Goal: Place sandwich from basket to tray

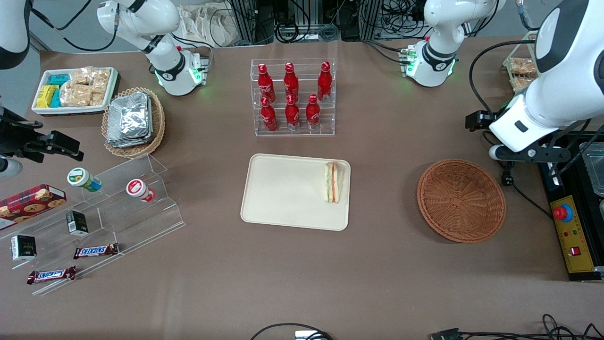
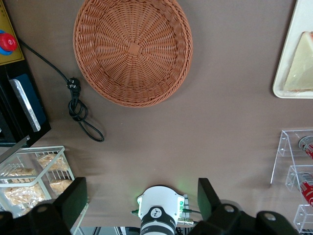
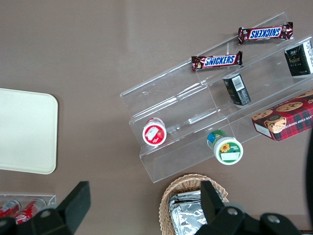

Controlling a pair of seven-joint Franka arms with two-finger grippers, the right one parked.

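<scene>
The sandwich lies on the cream tray, close to the rim that faces the basket; its pale wedge also shows in the left wrist view, on the tray's corner. The reddish-brown wicker basket stands toward the working arm's end of the table with nothing in it. My left gripper hangs high above the table, beside the basket and farther from the front camera. It is open, and nothing is between its fingers.
A clear rack of red bottles stands farther back than the tray. A black cable with plug and a yellow control box lie beside the basket. A stepped clear stand of snacks and a tan basket of foil packets sit toward the parked arm's end.
</scene>
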